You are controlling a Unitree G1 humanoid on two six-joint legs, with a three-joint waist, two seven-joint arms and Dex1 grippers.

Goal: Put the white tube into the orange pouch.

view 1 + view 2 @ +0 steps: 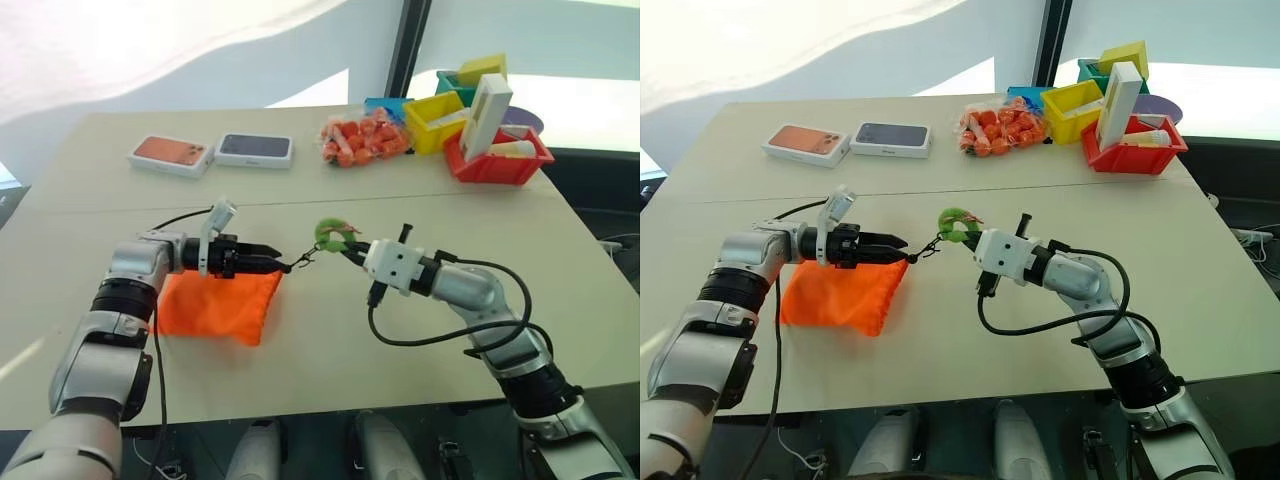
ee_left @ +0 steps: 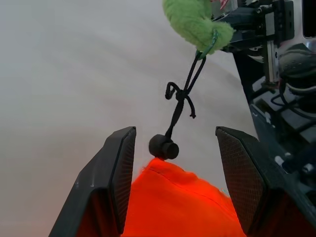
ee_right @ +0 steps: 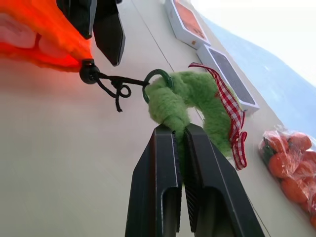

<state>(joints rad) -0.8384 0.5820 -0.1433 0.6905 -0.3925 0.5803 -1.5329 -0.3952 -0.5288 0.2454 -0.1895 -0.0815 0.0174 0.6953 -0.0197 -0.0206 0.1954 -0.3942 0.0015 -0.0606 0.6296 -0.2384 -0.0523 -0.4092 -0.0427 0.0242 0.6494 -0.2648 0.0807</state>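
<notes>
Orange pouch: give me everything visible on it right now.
The orange pouch is a soft, bright orange fabric bag lying mostly flat on the tan table, its mouth gathered shut. A thin black cord runs from the mouth through a round black stopper, knots midway, and ends at a fuzzy green ring with a red checked ribbon. The right gripper pinches the ring, jaws shut on it, holding the cord off the table. The left gripper has open jaws either side of the mouth corner.

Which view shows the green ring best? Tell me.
Right wrist view: the green ring sits close up, pinched in the right gripper. The left wrist view crops it; both eye views show it small.
</notes>
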